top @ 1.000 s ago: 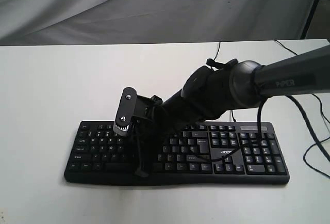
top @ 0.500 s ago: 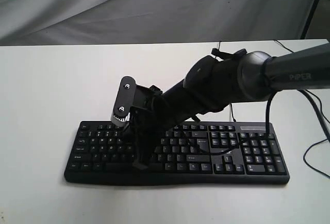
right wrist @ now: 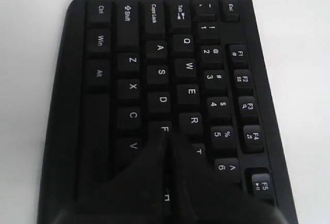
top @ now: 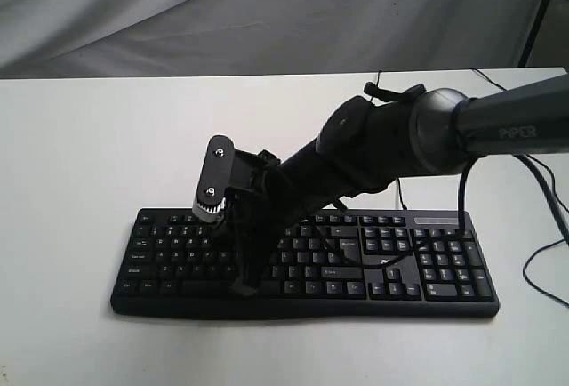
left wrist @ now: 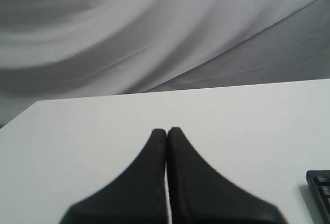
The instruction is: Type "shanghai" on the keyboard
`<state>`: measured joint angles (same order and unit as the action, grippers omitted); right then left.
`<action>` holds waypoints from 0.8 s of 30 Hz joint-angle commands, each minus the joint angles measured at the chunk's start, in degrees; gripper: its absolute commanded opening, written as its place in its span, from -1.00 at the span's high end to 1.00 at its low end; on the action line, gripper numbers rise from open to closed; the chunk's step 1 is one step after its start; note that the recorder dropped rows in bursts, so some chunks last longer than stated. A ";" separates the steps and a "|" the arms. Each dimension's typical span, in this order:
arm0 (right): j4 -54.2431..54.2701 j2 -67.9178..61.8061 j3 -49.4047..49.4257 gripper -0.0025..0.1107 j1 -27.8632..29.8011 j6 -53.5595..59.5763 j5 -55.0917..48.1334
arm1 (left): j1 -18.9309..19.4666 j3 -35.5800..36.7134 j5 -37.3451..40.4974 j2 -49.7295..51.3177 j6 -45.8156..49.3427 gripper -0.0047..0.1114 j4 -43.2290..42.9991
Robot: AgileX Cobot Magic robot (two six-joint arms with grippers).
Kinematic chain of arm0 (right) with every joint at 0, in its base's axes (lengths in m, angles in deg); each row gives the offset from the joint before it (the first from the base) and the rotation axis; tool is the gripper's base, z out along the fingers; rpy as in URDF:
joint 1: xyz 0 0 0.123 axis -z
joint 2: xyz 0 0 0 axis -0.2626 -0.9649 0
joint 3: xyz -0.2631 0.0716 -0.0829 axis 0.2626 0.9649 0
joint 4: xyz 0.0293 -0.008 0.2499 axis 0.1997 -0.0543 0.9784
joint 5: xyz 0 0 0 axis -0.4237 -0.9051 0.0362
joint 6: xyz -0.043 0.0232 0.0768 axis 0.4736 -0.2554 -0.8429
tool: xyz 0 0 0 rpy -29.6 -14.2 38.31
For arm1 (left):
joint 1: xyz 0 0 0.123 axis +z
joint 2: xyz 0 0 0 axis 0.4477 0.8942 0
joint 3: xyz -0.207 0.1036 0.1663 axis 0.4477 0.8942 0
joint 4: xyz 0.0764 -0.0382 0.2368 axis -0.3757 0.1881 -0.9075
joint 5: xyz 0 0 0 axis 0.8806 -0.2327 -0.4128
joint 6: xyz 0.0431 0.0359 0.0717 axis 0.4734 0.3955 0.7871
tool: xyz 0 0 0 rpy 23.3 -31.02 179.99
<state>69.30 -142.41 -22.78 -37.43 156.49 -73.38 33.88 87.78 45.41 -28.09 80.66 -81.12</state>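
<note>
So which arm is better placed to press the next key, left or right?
Right. The right gripper, shut, has its tips over the keyboard by the F key. The left gripper, also shut, is over bare table, with only a keyboard corner at its view's edge.

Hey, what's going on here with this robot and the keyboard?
The right gripper, jaws closed, reaches across to the left half of the black keyboard. It points down at the letter keys right by the F key. Whether it is pressing one can't be seen. The left gripper, also closed, hangs over the bare white table, off the keyboard's end.
</note>
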 commanded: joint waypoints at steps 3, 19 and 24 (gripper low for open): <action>-0.63 0.76 -0.26 0.96 0.09 -0.27 -0.80 | -0.22 0.29 -0.30 0.18 -0.16 0.91 0.03; -7.86 0.76 -0.26 0.96 0.87 -6.23 -1.02 | -0.22 0.29 -0.30 0.18 -0.16 0.91 0.03; -9.42 0.76 -0.26 0.96 0.99 -7.24 -1.03 | -0.22 0.29 -0.30 0.18 -0.16 0.91 0.03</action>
<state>60.48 -142.41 -22.78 -36.81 150.00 -74.00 33.88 87.78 45.41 -28.09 80.66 -81.12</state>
